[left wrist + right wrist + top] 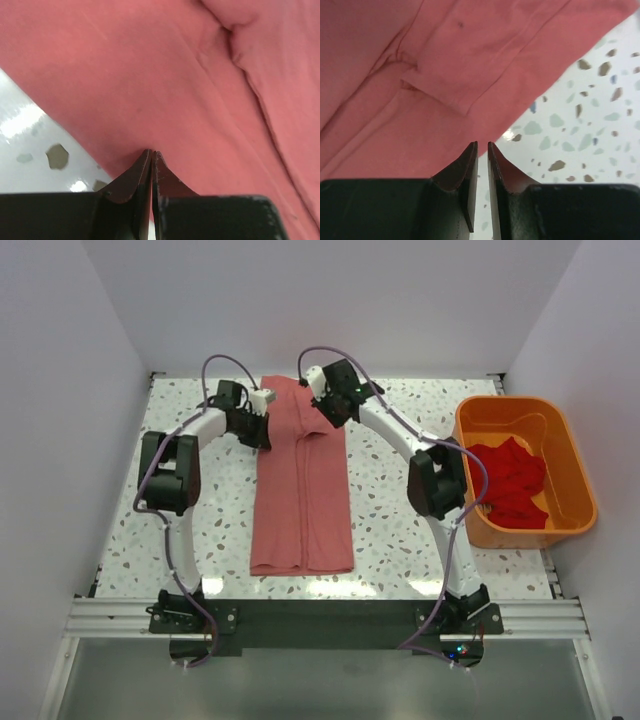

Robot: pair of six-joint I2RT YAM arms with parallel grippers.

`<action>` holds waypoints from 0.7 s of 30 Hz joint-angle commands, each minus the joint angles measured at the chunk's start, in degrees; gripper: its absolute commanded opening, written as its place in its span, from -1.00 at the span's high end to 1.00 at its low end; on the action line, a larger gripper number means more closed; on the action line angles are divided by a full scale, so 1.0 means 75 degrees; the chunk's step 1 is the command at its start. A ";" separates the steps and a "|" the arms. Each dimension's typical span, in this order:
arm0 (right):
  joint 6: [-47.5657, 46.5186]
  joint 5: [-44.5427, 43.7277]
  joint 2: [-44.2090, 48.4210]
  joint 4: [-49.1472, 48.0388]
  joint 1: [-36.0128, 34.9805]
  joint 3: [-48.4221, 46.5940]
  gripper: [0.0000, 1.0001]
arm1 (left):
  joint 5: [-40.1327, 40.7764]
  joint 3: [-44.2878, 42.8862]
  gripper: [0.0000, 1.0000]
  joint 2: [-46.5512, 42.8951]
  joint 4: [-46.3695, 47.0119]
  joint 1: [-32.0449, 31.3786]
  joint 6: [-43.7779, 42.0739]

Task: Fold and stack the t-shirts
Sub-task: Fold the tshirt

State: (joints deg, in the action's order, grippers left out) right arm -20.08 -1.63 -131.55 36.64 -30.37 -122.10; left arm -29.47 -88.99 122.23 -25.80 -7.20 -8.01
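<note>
A salmon-pink t-shirt [300,500] lies on the speckled table, folded lengthwise into a long strip. My left gripper [263,437] is at its far left edge. In the left wrist view the jaws [151,151] are shut, tips down on the pink cloth [165,75], with a sliver of pink between them. My right gripper [326,423] is at the far right edge. In the right wrist view its jaws [482,144] stand a narrow gap apart with only table showing between them. They sit right beside the shirt's edge [445,75], with a folded sleeve just ahead.
An orange bin [520,405] stands at the right side of the table and holds crumpled red t-shirts [510,480]. Both arms reach over the table toward its far half. White walls close in the table on three sides.
</note>
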 commanded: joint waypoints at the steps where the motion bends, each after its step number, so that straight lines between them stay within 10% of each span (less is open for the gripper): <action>1: 0.0274 0.0404 -0.0401 0.0470 0.0041 -0.0067 0.65 | 0.0296 -0.0848 0.84 0.0564 -0.0286 -0.0001 0.0177; 14: 0.0591 -0.0240 -0.2031 0.0283 0.0580 -0.1297 0.67 | 0.0660 -0.2244 0.87 0.1784 -0.0497 0.0034 0.0423; 21: 0.0450 0.0205 -0.1400 0.0013 0.0616 -0.1544 0.35 | 0.0321 -0.2618 0.51 0.1248 -0.0427 0.0034 0.0248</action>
State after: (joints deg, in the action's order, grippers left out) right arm -16.69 -1.76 -145.75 38.33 -25.41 -130.93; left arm -27.44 -105.97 133.93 -28.95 -7.22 -5.23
